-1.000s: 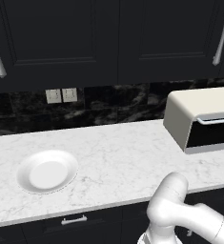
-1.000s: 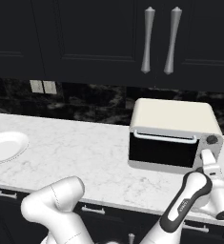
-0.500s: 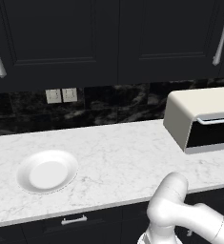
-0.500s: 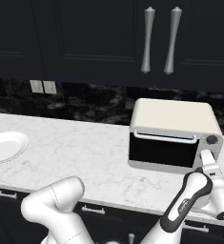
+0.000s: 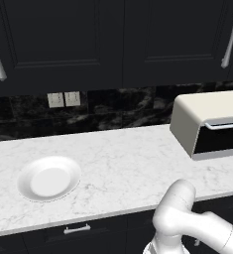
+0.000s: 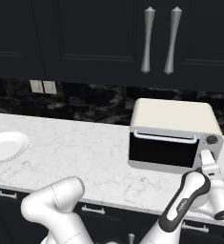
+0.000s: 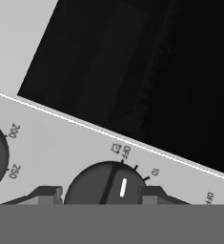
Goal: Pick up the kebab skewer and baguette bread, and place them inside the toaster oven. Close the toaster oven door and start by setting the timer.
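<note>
Hand cam: end effector [image 7: 100,194] fingers straddle the timer knob [image 7: 106,183], clamped or not I can't tell; oven [image 6: 173,133] door's shut, table [image 5: 123,163] left of it open.

Gripper [image 7: 100,194] apparently narrowed around timer knob [image 7: 104,185]; arm barely shifted

Light is even and flat, with no clear source: the pale worktop [image 5: 118,158] across the middle of both base views is bright, while the cabinets [image 6: 85,38] filling the upper half stay almost black with faint sheen on their panels. Shadows are soft and slight, a thin one under the oven [image 6: 173,138] at right and a faint rim shade on the plate [image 5: 48,177] at lower left. All views are sharp, without glare or edge distortion; in the hand view the dial [image 7: 104,183] print reads crisply, and the upper right is near black.
</note>
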